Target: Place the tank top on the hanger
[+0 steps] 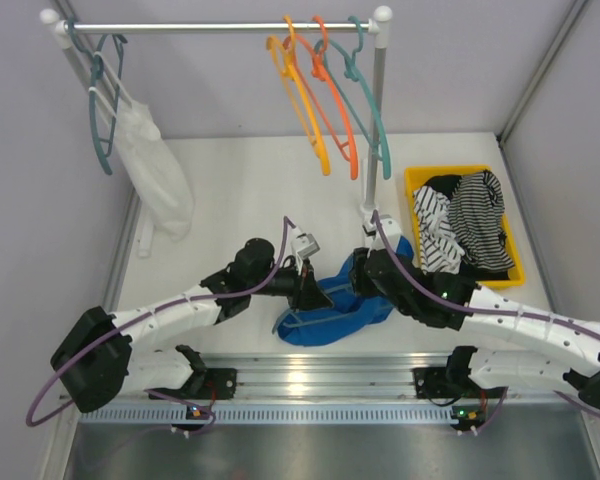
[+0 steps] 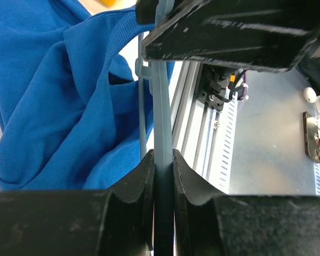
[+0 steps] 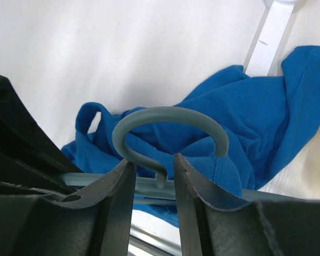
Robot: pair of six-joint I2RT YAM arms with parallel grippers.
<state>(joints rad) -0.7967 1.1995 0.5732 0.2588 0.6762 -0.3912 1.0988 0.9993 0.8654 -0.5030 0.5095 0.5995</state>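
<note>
The royal-blue tank top (image 1: 345, 315) lies crumpled on the table's near middle. The slate-teal hanger (image 1: 308, 322) lies partly inside it. My left gripper (image 1: 310, 290) is shut on the hanger's thin bar (image 2: 161, 96), with the blue fabric (image 2: 53, 106) just left of it. My right gripper (image 1: 365, 275) is at the top's right side. In the right wrist view its jaws (image 3: 152, 160) stand apart on either side of the neck of the hanger's curved hook (image 3: 170, 114), not clamping it. Tank top fabric (image 3: 266, 106) lies behind the hook.
A clothes rail (image 1: 220, 26) at the back holds orange hangers (image 1: 315, 110), teal hangers (image 1: 375, 120) and a white garment (image 1: 155, 165). Its right post (image 1: 375, 150) stands just behind the tank top. A yellow bin (image 1: 412, 200) with striped garments (image 1: 470, 220) sits at the right.
</note>
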